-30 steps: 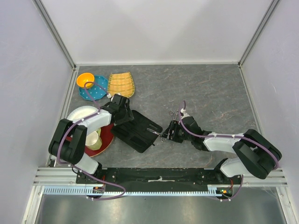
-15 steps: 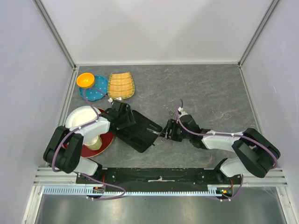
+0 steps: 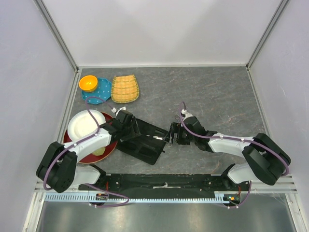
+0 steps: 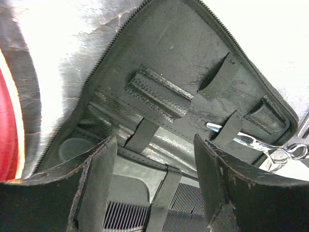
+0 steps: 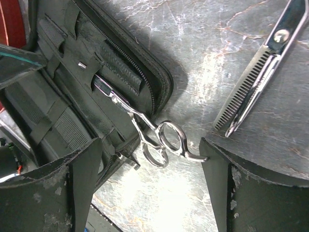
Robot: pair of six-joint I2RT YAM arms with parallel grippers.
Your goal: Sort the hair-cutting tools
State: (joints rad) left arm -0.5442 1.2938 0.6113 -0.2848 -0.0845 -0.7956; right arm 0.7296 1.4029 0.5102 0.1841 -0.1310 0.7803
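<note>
The black zip case (image 3: 149, 150) lies open between the arms. One pair of silver scissors (image 5: 161, 140) has its blade tucked under a strap in the case and its ring handles out on the table; it also shows in the left wrist view (image 4: 256, 142). The second pair, thinning scissors with a toothed blade (image 5: 256, 82), lies on the table beside the case. The black comb (image 4: 125, 215) sits under a strap inside the case. My left gripper (image 4: 154, 183) is open just above the case. My right gripper (image 5: 149, 188) is open, its fingers either side of the ring handles.
A red plate (image 3: 91, 154) with a white bowl (image 3: 84, 123) stands at the left, under my left arm. A blue plate with an orange bowl (image 3: 88, 83) and a woven yellow basket (image 3: 125, 88) stand at the back left. Frame walls surround the table.
My left gripper has moved nearer and to the right over the case, and the case has turned and shifted a little. My right gripper has opened wider.
</note>
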